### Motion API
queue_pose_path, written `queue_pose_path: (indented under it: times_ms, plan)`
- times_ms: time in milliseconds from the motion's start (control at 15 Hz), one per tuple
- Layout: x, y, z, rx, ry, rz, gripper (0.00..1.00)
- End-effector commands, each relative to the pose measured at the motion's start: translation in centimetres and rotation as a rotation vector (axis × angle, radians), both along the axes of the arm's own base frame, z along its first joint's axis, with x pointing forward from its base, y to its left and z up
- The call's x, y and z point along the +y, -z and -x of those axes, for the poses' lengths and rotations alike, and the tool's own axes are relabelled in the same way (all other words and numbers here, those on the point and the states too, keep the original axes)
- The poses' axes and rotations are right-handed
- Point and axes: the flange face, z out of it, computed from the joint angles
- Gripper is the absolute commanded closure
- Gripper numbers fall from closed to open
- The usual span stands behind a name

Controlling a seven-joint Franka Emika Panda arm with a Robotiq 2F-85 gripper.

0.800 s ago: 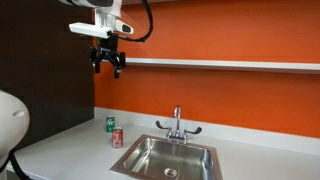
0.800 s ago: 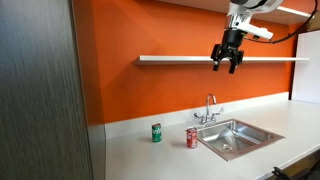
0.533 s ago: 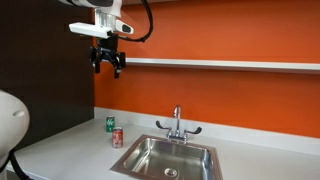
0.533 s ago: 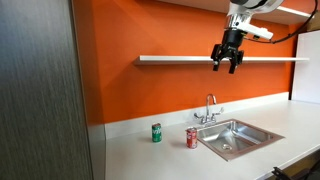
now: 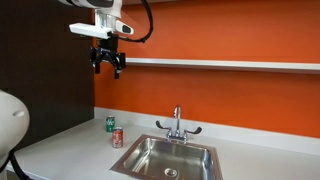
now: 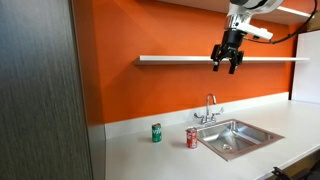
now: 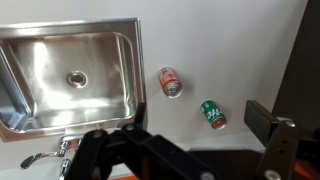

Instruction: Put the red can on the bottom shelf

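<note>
Orange wall [image 5: 220,100]: is filling the back of both exterior views and is meeting a dark panel [image 5: 45,70] at a vertical edge towards 9 o'clock.

Surface [image 5: 70,150]: is running pale and bare along the wall's foot, and open surface is spreading around both cans.

Bottom shelf [image 5: 230,65]: is stretching as a thin light strip across the wall, with its front edge showing in both exterior views [image 6: 180,59]. It is sitting high above the surface, with open air between the two.

Sink [image 5: 175,141]: is lying sunk into the surface, its faucet [image 5: 177,122] rising at the 12 o'clock rim. In the wrist view its steel rim [image 7: 135,70] is ending just short of the red can.

Tool [image 5: 108,72]: is hanging released, fingers spread and gripping nothing, at about shelf height near the shelf's end by the dark panel [image 6: 226,68]. It is well apart from the cans below.

Red can [image 5: 117,138]: is standing upright on the surface between the green can and the sink [image 6: 191,138], with a strip of bare surface separating it from the sink's edge. In the wrist view [image 7: 171,82] the sink is lying at its 9 o'clock.

Green can [image 5: 110,124]: is standing near the red can, apart from it, at the red can's 4 o'clock in the wrist view [image 7: 212,114].
</note>
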Motion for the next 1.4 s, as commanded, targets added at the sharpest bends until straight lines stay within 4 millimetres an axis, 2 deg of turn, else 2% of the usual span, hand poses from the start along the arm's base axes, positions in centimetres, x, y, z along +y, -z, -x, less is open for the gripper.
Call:
queue_pose_path:
  times_ms: [0,800,1333]
  plan:
    - [-0.1,1.4,-0.9,0.024,-0.005,0.018,0.0]
    - [0.9,11.3,-2.5,0.224,-0.055,0.026,0.0]
    - [1.2,15.6,-2.3,0.245,-0.079,0.035,0.0]
